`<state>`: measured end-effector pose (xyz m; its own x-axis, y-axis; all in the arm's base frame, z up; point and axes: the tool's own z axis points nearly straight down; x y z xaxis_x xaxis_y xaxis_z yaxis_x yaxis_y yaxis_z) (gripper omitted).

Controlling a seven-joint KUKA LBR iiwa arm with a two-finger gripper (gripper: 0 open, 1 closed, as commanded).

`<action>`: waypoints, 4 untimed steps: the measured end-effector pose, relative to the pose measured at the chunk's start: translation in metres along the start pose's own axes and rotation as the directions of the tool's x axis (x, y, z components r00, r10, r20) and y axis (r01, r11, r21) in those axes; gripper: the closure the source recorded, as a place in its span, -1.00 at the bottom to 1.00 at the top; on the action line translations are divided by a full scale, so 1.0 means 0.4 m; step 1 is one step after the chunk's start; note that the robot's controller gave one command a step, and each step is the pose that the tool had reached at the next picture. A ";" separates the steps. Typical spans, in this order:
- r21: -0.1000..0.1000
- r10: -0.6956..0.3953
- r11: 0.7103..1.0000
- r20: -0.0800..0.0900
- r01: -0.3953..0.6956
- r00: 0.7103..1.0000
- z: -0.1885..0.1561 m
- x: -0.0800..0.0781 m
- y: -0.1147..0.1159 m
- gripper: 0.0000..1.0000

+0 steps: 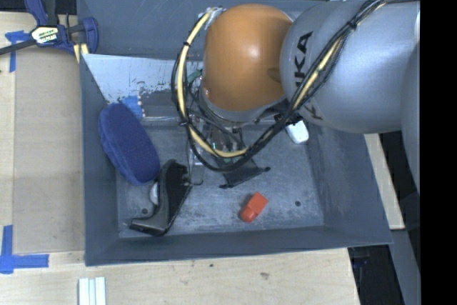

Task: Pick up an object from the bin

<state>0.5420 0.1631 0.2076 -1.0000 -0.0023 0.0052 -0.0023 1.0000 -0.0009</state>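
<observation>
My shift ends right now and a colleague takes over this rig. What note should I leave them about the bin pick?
Gripper: low over the middle of the grey bin, under the orange wrist cover. Whether it is open or shut cannot be told, and nothing can be seen held.
Things: dark blue oval pad at the left; black curved piece at the lower left, closest to the gripper; thin black flat piece just right of the gripper; small orange block at the lower middle; small white piece under the arm.
Done: the arm is down in the bin.
Left: grasp one thing and lift it out.
</observation>
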 end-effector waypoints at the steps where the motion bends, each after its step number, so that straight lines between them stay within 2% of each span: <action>1: 0.001 -0.294 0.956 0.004 0.294 0.956 0.244 0.043 -0.056 -1.00; 2: 0.007 -0.659 0.752 0.015 0.659 0.752 0.027 -0.066 0.007 -1.00; 3: -0.002 -0.641 0.768 -0.002 0.641 0.768 0.205 0.149 0.052 -1.00; 4: 0.013 -0.858 0.513 0.030 0.858 0.513 0.331 0.114 0.036 -1.00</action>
<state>0.4956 0.1771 0.0755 -0.5107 -0.8594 -0.0266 -0.8595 0.5110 -0.0085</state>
